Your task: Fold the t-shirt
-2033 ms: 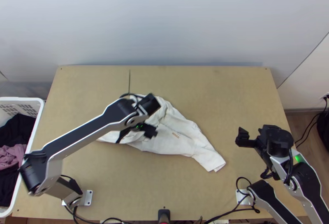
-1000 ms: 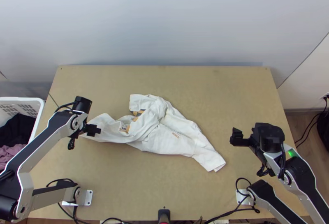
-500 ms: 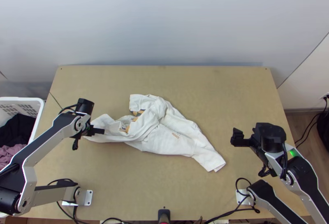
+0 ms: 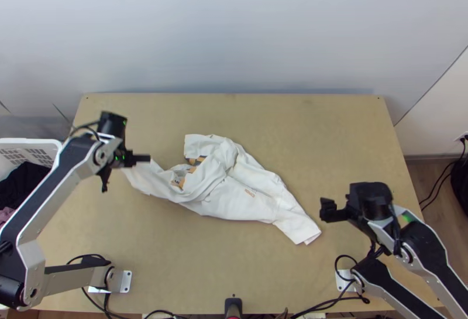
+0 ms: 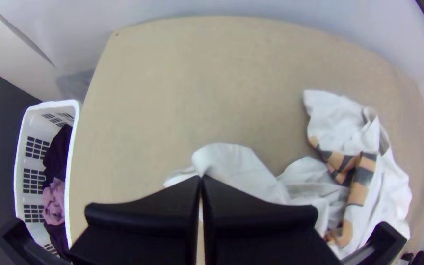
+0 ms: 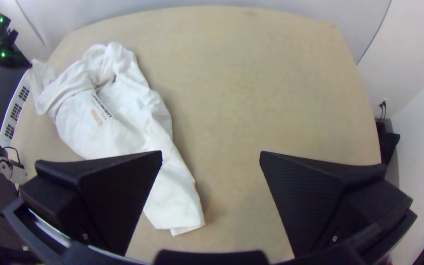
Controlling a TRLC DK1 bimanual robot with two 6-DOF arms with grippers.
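My left gripper (image 4: 141, 158) is at the left end of the white t-shirt (image 4: 251, 193), shut on a bit of its cloth, which rises toward the fingers. In the left wrist view the same gripper (image 5: 201, 184) has its fingertips together over the cloth of the t-shirt (image 5: 241, 169). The shirt lies bunched and twisted across the table's middle, a printed part showing in its folds and one end stretching toward the near right. My right gripper (image 4: 332, 209) stands right of that end, apart from it; in the right wrist view the gripper (image 6: 211, 157) is wide open with nothing between its fingers.
A white basket (image 4: 57, 145) with dark and pink clothes (image 5: 54, 201) stands off the table's left edge. Bare tabletop (image 4: 327, 137) lies behind and right of the shirt. Cables (image 4: 319, 306) run along the near edge.
The left gripper went from the shirt's middle to its left end, shut, then moved away from the near edge, drawing that end along. The right gripper has shifted slightly left and nearer.
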